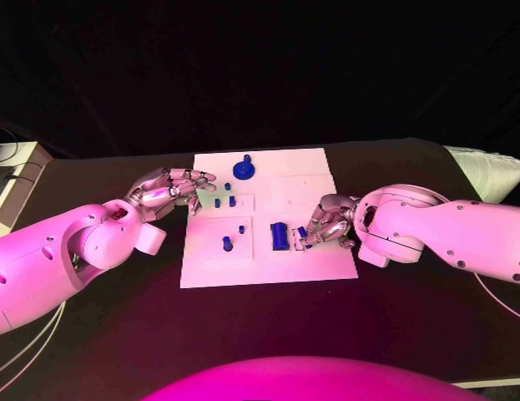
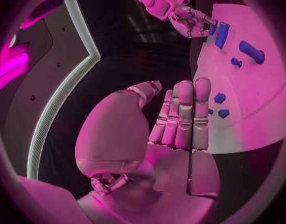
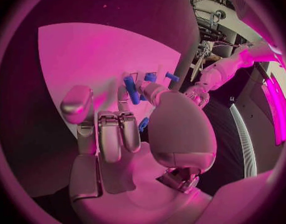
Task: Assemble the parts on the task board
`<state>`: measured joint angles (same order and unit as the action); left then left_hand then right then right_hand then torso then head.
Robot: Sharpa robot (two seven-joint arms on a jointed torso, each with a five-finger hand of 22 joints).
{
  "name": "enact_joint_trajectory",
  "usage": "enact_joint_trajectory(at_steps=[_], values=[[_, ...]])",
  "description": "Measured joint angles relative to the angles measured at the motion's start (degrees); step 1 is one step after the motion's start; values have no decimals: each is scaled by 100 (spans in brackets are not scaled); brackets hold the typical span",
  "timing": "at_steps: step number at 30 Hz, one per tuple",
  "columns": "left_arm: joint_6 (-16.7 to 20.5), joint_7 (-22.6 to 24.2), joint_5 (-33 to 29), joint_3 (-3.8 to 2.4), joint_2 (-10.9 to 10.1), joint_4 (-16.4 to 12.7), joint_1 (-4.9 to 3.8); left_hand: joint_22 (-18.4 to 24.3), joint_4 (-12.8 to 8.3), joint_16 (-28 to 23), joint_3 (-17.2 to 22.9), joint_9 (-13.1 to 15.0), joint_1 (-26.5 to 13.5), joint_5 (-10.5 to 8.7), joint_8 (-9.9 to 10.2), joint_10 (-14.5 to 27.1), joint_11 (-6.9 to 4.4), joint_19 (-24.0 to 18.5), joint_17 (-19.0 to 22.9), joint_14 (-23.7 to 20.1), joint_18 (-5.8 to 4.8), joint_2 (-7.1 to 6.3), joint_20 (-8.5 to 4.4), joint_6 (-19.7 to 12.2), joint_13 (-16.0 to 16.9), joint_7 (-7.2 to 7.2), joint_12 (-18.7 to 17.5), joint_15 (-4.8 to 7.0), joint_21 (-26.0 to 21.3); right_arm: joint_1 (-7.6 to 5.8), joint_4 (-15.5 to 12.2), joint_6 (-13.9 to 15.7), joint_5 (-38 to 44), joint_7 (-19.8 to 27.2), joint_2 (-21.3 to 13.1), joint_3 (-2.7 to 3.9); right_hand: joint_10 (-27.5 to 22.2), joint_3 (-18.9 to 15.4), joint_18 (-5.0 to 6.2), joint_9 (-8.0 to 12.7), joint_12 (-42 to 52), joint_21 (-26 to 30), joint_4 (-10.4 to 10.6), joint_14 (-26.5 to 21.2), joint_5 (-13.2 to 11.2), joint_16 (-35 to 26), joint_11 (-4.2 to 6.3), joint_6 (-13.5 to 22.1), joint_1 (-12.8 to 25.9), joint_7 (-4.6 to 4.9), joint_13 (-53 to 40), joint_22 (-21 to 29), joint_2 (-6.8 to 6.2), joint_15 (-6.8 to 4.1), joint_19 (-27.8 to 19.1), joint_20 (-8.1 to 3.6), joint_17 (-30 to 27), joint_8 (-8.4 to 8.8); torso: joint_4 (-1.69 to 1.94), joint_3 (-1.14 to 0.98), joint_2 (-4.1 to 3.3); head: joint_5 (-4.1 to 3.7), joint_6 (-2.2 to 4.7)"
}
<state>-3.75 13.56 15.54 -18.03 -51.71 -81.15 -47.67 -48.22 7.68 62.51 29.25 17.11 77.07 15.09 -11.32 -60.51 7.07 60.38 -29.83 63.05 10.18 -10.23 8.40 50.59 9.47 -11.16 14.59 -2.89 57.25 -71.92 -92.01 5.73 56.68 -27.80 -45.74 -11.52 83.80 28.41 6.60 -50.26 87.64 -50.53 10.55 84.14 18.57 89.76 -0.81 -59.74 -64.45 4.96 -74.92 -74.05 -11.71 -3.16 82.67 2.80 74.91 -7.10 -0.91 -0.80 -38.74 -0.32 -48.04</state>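
We see the task board (image 1: 265, 251) mid-table, blue parts (image 1: 279, 236) on it. The right hand (image 1: 327, 220) pinches a small blue piece (image 1: 302, 233) near its right edge. The left hand (image 1: 169, 189) hovers at its left edge, fingers loosely spread, empty.

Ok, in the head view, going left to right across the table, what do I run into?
Left hand at the board's left edge → white task board with its blue parts → right hand at the board's right side.
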Motion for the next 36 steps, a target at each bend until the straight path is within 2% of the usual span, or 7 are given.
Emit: enact_joint_trajectory(at_steps=[3, 8, 11, 27, 30, 34, 36], values=[[-4, -4, 0, 0, -4, 0, 0, 0, 0, 0, 0, 0, 0, 0, 0, 0, 0, 0, 0, 0, 0, 0, 0, 0, 0, 0, 0, 0, 0, 2, 2, -1, 4, -2, 0, -1, 0, -70, 0, 0, 0, 0, 70, 0, -41, 0, 0, -24, 83, 17, 0, 4, -18, 0, 0, 0, 0, 0, -2, -1, 0, 4, -5], [-13, -12, 0, 0, -6, 0, 0, 0, 0, 0, 0, 0, 0, 0, 0, 0, 0, 0, 0, 0, 0, 0, 0, 0, 0, 0, 0, 0, 0, 2, 6, -5, 9, -3, 1, -1, 0, -181, 0, -7, 0, 35, 181, 0, -142, 0, 0, -60, 173, -18, 1, 16, 10, 0, 0, 0, 0, -37, -4, -1, 0, 7, -13], [-20, -20, 0, 0, -7, 0, 0, 0, 0, 0, 0, 0, 0, 0, 0, 0, 0, 0, 1, 0, 0, 0, 0, 0, -1, 0, 0, 0, 0, 3, 6, -17, 11, -4, 3, -1, 0, -202, 0, -12, 0, 55, 202, 0, -142, 0, 0, -98, 211, -16, 1, 16, -28, 0, 0, 0, 0, -42, -4, -1, 0, 7, -20], [-52, -53, 3, 0, -10, 0, 0, 0, 0, 0, 0, 1, 0, 0, 0, 0, 0, 0, 1, 0, 1, 0, 0, 0, 7, 0, 0, 0, 0, 4, 66, -108, 86, -8, 34, -1, 21, -241, 0, -26, 0, 82, 241, 0, -163, 0, 21, -115, 240, -33, -3, 31, 1, 0, 0, 0, 0, -65, -3, 1, -1, 3, -27], [-54, -55, 3, 0, -10, 0, 0, 0, 0, 0, 0, 1, 0, 0, 0, 0, 0, 0, 1, 0, 0, 0, 0, 0, 7, 0, 0, 0, 0, 4, 43, -101, 104, -7, 10, -1, 21, -245, 0, -38, 0, 82, 245, 0, -163, 0, 21, -141, 240, -59, -3, 31, 1, 0, 0, 0, 0, -99, 0, 3, 0, 3, -25], [-59, -58, 3, 0, -9, 0, 0, 0, 0, 0, 0, 1, 0, 0, 0, 0, 0, 0, 2, 0, 1, 0, 0, 0, 6, 0, 0, 0, 0, 20, -101, -92, 110, 11, -123, 0, 21, -358, 0, -79, 0, 82, 301, -21, -332, 0, 62, -171, 276, -90, -3, 13, -39, -22, 0, 0, 0, -188, 3, 2, -1, 7, -22], [-61, -60, 3, 0, -9, 3, 0, 0, 0, 0, 0, -2, 0, 0, 0, 0, 0, 0, 2, 0, 0, 0, 0, 0, 6, 0, 0, 0, 0, 33, -191, -92, 109, 24, -198, 0, 21, -501, 0, -101, 0, 55, 332, -21, -541, 0, 62, -184, 213, -102, -3, -1, -102, -22, 16, -16, 0, -244, 3, -1, -2, 17, -21]])
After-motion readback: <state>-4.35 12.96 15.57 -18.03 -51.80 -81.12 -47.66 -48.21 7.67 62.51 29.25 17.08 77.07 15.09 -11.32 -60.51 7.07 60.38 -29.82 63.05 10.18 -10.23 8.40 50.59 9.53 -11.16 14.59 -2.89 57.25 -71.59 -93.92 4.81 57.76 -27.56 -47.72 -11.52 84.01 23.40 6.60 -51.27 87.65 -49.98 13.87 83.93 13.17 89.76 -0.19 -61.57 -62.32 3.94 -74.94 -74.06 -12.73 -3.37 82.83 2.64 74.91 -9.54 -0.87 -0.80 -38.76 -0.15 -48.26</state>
